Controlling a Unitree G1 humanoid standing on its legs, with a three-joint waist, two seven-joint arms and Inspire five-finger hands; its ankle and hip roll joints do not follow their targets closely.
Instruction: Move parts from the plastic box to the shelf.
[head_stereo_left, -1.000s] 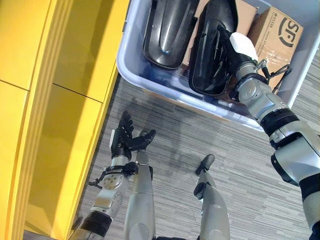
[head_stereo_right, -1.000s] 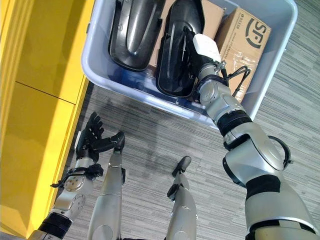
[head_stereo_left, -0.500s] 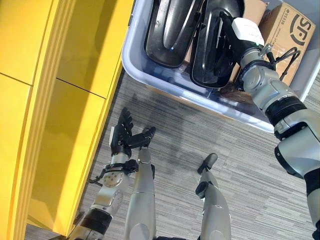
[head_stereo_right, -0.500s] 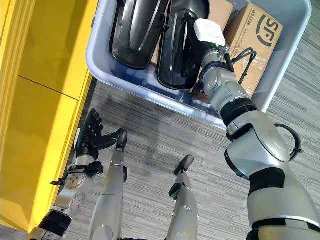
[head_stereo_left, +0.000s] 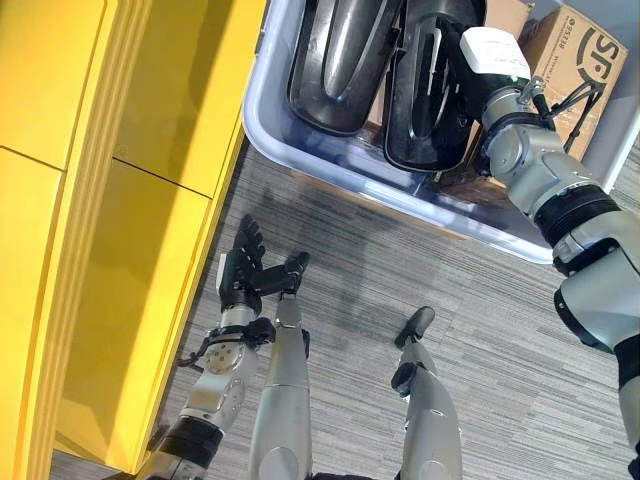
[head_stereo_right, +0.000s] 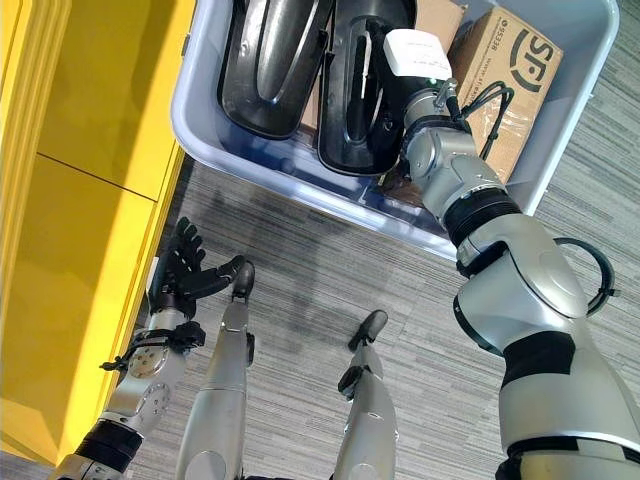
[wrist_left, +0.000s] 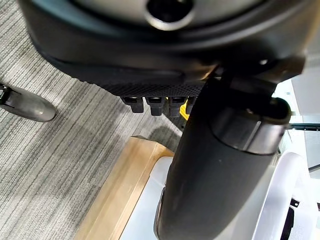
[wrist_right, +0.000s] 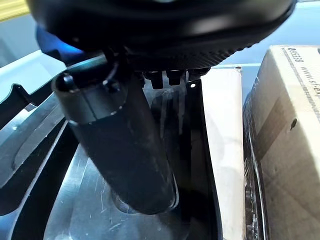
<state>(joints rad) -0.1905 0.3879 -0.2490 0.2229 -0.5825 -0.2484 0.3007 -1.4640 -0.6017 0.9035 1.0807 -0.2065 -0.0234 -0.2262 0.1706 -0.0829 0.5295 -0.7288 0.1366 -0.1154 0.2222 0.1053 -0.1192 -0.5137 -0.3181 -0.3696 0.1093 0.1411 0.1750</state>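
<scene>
A blue-grey plastic box (head_stereo_left: 262, 140) stands on the floor ahead. It holds two black moulded parts side by side and some cardboard cartons. My right hand (head_stereo_left: 490, 58) reaches into the box and is open at the right black part (head_stereo_left: 425, 100). Its thumb (wrist_right: 125, 150) lies inside the part's hollow shell (wrist_right: 100, 210) and the fingers are straight at its rim. The left black part (head_stereo_left: 335, 60) lies untouched beside it. My left hand (head_stereo_left: 243, 275) hangs open low over the floor, fingers spread, next to the yellow shelf (head_stereo_left: 100, 200).
A printed cardboard carton (head_stereo_left: 575, 50) fills the box's right end, close against my right wrist. A flat carton (wrist_right: 222, 130) lies under the black parts. The yellow shelf's panels run along the whole left side. Grey striped carpet (head_stereo_left: 480, 300) lies between box and shelf.
The whole view has shifted a little. My right hand has moved slightly farther into the box with the black part, which now stands straighter beside the other part. My left hand has stayed put.
</scene>
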